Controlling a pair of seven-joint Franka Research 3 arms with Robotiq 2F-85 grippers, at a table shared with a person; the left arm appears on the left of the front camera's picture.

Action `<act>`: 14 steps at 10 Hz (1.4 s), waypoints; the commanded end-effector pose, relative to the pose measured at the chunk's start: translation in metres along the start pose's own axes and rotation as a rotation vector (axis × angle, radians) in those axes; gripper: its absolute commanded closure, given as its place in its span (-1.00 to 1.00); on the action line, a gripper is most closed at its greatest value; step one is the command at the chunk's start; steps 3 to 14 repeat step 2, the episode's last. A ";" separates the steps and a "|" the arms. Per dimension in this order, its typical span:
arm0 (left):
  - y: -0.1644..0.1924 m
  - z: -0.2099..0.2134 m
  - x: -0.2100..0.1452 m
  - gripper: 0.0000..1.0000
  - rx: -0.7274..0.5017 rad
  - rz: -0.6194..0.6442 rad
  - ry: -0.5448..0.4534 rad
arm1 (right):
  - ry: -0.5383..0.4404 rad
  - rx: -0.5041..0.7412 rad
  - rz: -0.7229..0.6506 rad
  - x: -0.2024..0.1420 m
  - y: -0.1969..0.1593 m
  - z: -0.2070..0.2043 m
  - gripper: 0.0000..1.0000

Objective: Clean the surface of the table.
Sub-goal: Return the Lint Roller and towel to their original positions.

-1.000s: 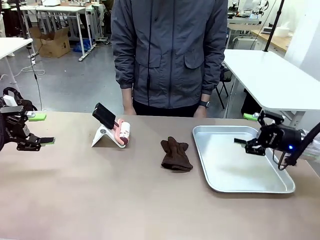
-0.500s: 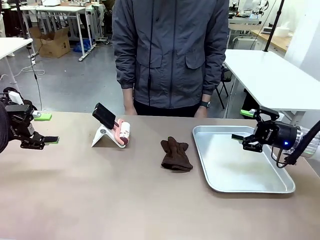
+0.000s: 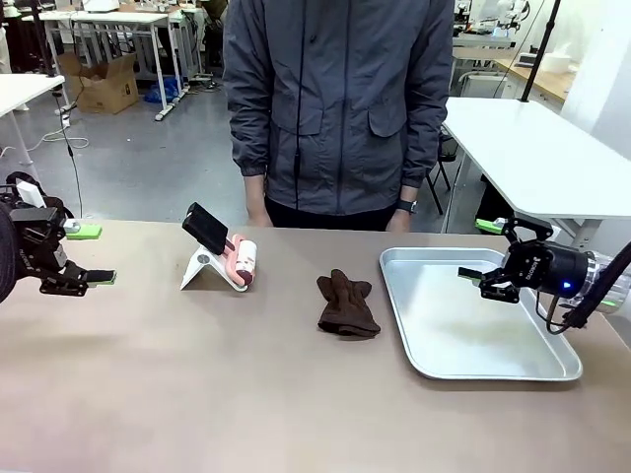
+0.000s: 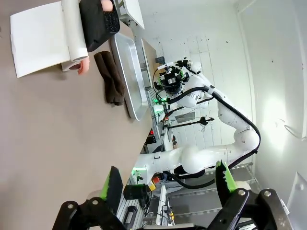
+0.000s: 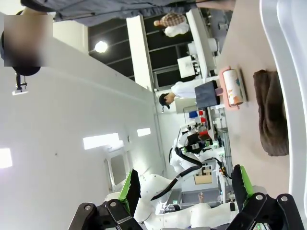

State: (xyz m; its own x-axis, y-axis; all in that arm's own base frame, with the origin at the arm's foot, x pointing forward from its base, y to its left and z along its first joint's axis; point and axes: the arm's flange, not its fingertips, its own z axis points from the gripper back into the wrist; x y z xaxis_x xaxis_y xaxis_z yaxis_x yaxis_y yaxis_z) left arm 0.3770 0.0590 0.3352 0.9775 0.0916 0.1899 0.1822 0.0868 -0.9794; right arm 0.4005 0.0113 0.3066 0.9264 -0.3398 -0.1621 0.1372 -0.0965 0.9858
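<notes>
The brownish-taupe table (image 3: 197,374) carries a dark brown glove (image 3: 346,305) near its middle, a black brush on a white stand (image 3: 207,246) and a pink-and-white tube (image 3: 244,260) against the stand. A shiny silver tray (image 3: 444,340) lies at the right. My left gripper (image 3: 87,254) hovers open above the table's far left edge, nothing between its fingers. My right gripper (image 3: 485,251) hangs open over the tray's far right part, holding nothing. The left wrist view shows the stand (image 4: 41,40), glove (image 4: 111,79) and tray (image 4: 128,72); the right wrist view shows the glove (image 5: 272,112) and tube (image 5: 233,87).
A person in a grey jacket (image 3: 335,99) stands at the table's far side, hands down behind the edge. White-topped tables (image 3: 532,153) stand beyond at right and back left. The front half of the table is bare.
My right gripper has turned a little. My left gripper shifted slightly to the right. The objects on the table have not moved.
</notes>
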 end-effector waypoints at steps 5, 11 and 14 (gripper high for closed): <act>-0.003 0.000 -0.005 -1.00 0.008 -0.004 -0.002 | 0.007 0.007 0.013 -0.002 0.002 0.005 -1.00; -0.003 0.000 -0.005 -1.00 0.008 -0.004 -0.002 | 0.007 0.007 0.013 -0.002 0.002 0.005 -1.00; -0.003 0.000 -0.005 -1.00 0.008 -0.004 -0.002 | 0.007 0.007 0.013 -0.002 0.002 0.005 -1.00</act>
